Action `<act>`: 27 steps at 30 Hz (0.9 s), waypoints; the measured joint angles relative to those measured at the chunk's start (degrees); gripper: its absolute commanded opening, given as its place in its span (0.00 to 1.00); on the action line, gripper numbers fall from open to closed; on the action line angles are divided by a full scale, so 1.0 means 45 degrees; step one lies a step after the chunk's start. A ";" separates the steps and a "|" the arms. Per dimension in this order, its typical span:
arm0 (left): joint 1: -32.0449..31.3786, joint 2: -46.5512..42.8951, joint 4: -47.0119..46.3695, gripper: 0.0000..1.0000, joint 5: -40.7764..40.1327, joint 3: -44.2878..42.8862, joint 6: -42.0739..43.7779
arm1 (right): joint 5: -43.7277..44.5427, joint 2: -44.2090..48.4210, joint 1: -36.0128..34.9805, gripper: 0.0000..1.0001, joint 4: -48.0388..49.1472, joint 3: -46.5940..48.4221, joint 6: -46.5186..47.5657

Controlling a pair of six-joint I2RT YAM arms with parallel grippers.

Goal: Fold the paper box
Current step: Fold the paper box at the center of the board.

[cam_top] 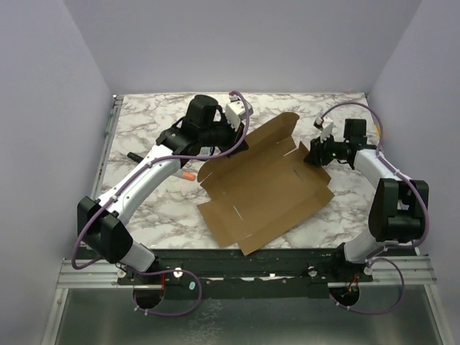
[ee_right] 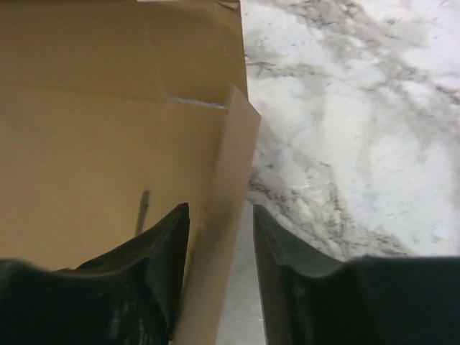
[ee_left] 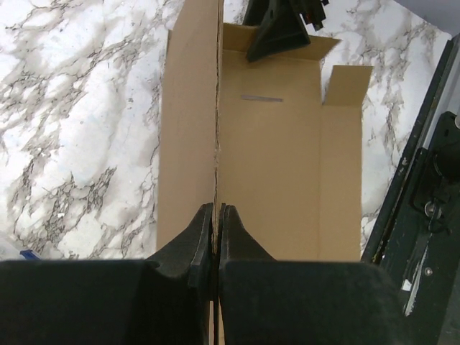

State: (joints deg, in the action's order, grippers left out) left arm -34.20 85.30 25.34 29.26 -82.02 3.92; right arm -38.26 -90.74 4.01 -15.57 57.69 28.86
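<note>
On the marble table (cam_top: 136,122), between the arms, paper box (cam_top: 266,187) lies mostly flat; left fingers (ee_left: 192,246) pinched shut on a raised side panel, right fingers (ee_right: 162,266) parted astride an end flap, gripping nothing; advise closing near the crease before folding.

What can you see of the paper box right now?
The paper box is a plain brown cardboard die-cut sheet with flaps, tabs and narrow slits. It lies mostly open on the marble table between the arms. A panel on the left arm's side is lifted, its edge pinched in the shut left gripper. A short flap at the right end stands between the open jaws of the right gripper.
</note>
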 measured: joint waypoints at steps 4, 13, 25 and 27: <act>0.0000 0.0000 -0.0005 0.00 -0.0228 0.0000 0.0000 | -0.0913 -0.0039 0.0272 0.65 -0.0738 0.0248 -0.0199; 0.0000 0.0015 0.0005 0.00 -0.0617 -0.0034 0.0005 | -0.3638 0.0335 0.1239 0.60 -0.1214 0.1511 -0.1472; 0.0000 0.0068 -0.0005 0.00 -0.0661 -0.0413 0.0117 | -0.4469 -0.1996 0.1350 0.08 -0.0573 0.4444 -0.4177; 0.0000 0.0068 0.0000 0.00 -0.0661 -0.0413 0.0146 | -0.4347 -0.2900 0.1350 0.07 -0.0573 0.5085 -0.4284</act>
State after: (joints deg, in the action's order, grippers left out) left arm -34.20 85.60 25.34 26.28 -83.88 4.58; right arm -57.82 -103.79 10.09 -18.15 80.58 9.58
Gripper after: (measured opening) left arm 0.037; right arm 0.087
